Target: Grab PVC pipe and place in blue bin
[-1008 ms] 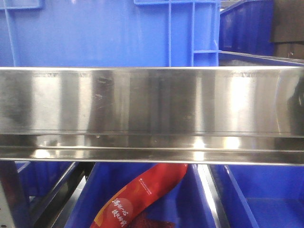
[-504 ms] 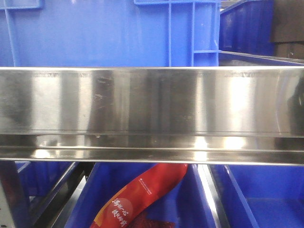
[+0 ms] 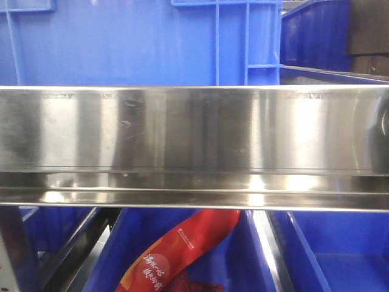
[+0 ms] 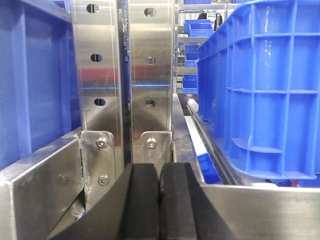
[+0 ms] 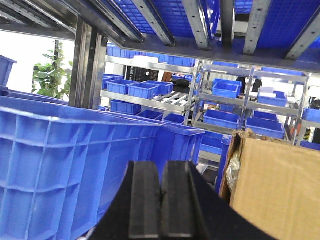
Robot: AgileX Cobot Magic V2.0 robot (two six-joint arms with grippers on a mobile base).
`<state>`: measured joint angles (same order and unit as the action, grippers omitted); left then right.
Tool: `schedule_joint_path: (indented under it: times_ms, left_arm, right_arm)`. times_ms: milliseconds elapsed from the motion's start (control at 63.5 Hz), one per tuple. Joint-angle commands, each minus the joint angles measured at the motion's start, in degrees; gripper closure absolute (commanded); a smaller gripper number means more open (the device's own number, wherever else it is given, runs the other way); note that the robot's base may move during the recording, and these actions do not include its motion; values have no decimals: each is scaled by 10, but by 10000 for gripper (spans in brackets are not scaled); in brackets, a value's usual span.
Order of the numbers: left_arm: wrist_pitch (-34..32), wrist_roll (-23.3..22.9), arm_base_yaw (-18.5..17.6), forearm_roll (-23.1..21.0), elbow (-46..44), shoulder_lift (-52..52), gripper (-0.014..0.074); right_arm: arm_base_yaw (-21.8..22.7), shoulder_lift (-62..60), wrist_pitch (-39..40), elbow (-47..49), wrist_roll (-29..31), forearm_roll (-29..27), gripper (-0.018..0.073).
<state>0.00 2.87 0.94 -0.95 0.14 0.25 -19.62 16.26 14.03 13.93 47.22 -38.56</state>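
Note:
The white PVC pipe lies along the steel rail beside the blue bin in the left wrist view. My left gripper (image 4: 159, 172) is shut and empty, its black pads pressed together just in front of a steel shelf rail and upright posts (image 4: 122, 90), with a large blue bin (image 4: 265, 95) to its right. My right gripper (image 5: 162, 172) is shut and empty, with a large blue bin (image 5: 55, 165) on its left and a cardboard box (image 5: 275, 185) on its right. The front view shows a blue bin (image 3: 140, 42) on the shelf above a steel beam (image 3: 194, 146); no gripper shows there.
Below the steel beam, a red snack bag (image 3: 182, 252) lies in a lower blue bin (image 3: 121, 255), with another blue bin (image 3: 340, 252) to its right. Racks with several blue bins (image 5: 225, 107) fill the background of the right wrist view. A shelf underside (image 5: 200, 25) hangs overhead.

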Motion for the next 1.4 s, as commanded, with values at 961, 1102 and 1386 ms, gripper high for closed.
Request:
schedule_joint_path:
  times_ms: [961,1102,1386]
  left_arm:
    - [-11,-4,1,1,-1,-3,708]
    - [-11,-4,1,1,-1,-3,708]
    - [-11,-4,1,1,-1,-3,708]
  right_arm:
    - [7,-2,29,-41,-63,125,713]
    - [9,-2,27,-41,-63,125,713]
    - [57,-48,-38,-41,-63,124,713]
